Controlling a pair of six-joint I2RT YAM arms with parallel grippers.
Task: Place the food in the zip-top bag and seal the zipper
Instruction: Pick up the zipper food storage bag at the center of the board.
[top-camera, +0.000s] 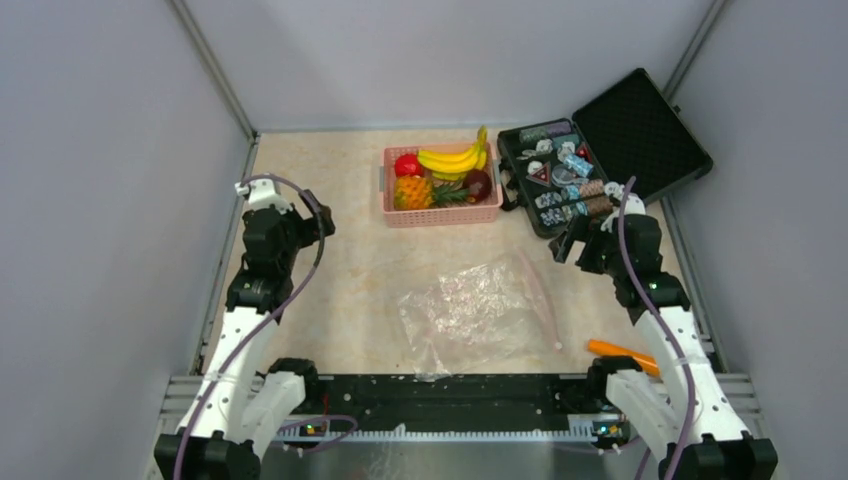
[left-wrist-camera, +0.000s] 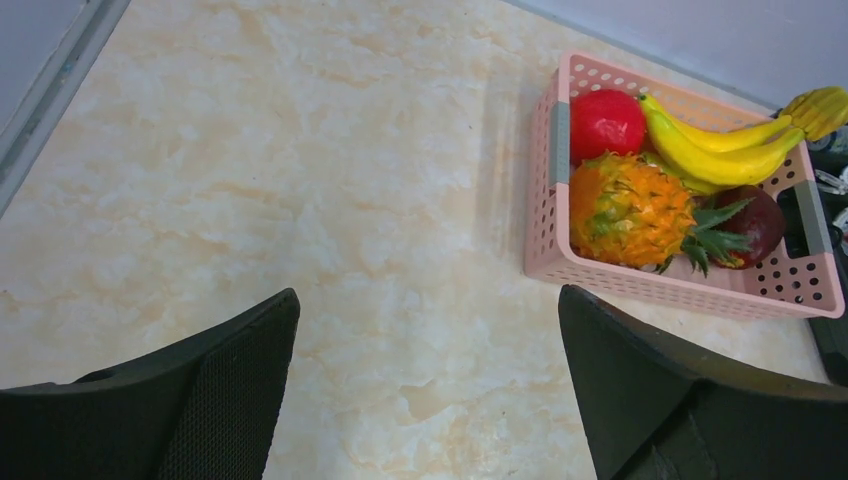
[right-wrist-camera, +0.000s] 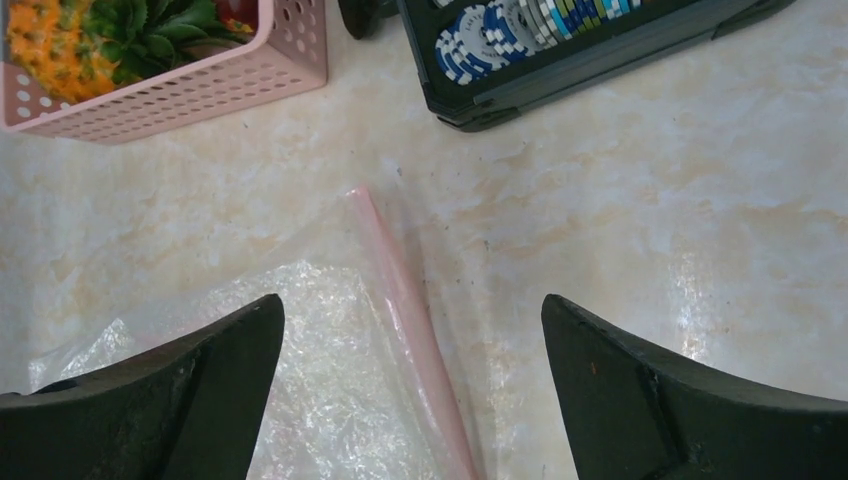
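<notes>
Top external view: showed left gripper (left-wrist-camera: 428, 300) and right gripper (right-wrist-camera: 411, 300) released, grasping nothing; toy fruit (top-camera: 445, 175) in pink basket (top-camera: 440, 216), zip-top bag (top-camera: 465, 315) flat just before basket, presumably staged for loading.

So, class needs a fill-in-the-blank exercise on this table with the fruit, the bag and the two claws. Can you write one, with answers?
1. The bananas and the pineapple sit in the pink ____.
2. With no fruit in it, the clear bag is ____.
3. The left claw and the right claw both have their jaws ____.
4. The orange stick lies beside the base of the ____ arm.

Missing words: basket; empty; open; right.
</notes>
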